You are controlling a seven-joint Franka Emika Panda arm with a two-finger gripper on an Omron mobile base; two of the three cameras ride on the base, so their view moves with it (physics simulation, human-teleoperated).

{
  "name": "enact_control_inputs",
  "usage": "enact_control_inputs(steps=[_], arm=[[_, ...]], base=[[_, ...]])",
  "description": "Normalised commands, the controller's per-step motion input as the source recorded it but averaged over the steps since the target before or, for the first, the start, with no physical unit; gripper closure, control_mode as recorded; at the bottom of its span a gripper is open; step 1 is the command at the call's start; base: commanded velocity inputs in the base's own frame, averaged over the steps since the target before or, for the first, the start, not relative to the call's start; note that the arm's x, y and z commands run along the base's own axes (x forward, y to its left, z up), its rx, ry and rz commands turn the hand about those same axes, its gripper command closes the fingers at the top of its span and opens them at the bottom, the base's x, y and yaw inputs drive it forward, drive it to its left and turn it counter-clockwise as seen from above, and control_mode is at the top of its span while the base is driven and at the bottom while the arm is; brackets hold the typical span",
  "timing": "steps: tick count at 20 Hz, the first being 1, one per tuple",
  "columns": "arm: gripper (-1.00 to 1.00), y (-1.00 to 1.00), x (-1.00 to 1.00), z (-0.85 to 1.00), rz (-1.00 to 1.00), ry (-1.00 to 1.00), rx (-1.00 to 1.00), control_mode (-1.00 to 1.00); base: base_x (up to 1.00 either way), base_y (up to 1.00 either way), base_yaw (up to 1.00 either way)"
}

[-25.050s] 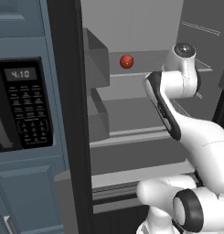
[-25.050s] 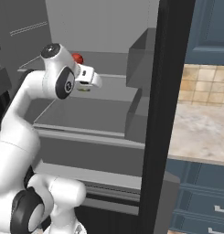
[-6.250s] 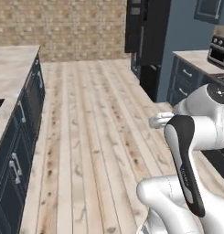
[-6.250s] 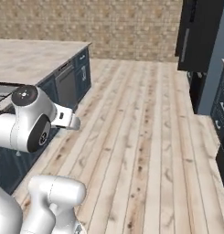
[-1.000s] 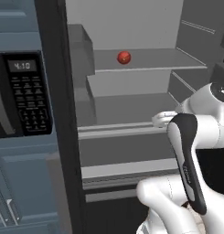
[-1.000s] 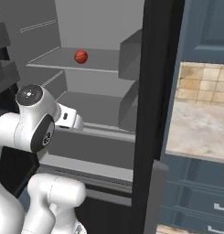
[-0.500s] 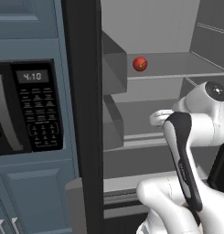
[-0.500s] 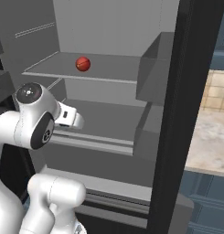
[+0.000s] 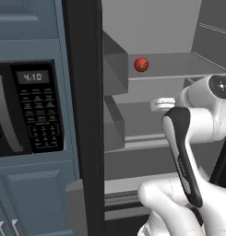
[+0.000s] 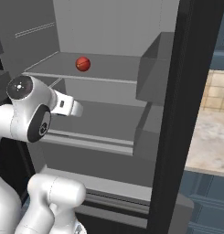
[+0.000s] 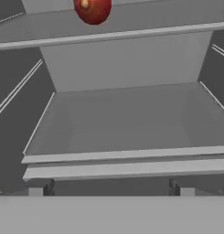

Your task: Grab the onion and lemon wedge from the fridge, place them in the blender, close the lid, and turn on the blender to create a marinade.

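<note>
Base has rolled closer to the tall grey-shelved fridge [image 9: 179, 78]. Small glossy red onion [image 9: 141, 64] sits on the upper shelf, twelve o'clock in the hand view. Gripper state undeterminable; pickup pending.

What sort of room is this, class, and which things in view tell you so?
Most likely a kitchen. An open fridge with grey shelves holds an onion, a black microwave with a keypad sits among blue-grey cabinets, and a stone-look counter stands beside it.
</note>
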Motion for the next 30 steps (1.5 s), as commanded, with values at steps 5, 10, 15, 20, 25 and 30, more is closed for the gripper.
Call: enact_control_inputs(steps=[5,10,15,20,25,30], arm=[[-1.0,0.0,0.19,0.52,-0.02,-0.09,0.0,-1.0],[-1.0,0.0,0.16,0.5,0.0,-0.11,0.0,-1.0],[-1.0,0.0,0.32,0.34,0.0,0.0,0.0,-1.0],[-1.0,0.1,0.35,0.24,0.0,0.0,0.0,-1.0],[-1.0,0.11,0.42,0.23,0.0,0.0,0.0,-1.0],[-1.0,0.03,0.58,0.01,0.0,0.04,0.0,-1.0]], base=[[0.0,0.0,0.0],[0.0,0.0,0.0],[0.0,0.0,0.0],[0.0,0.0,0.0],[0.0,0.0,0.0],[0.0,0.0,0.0]])
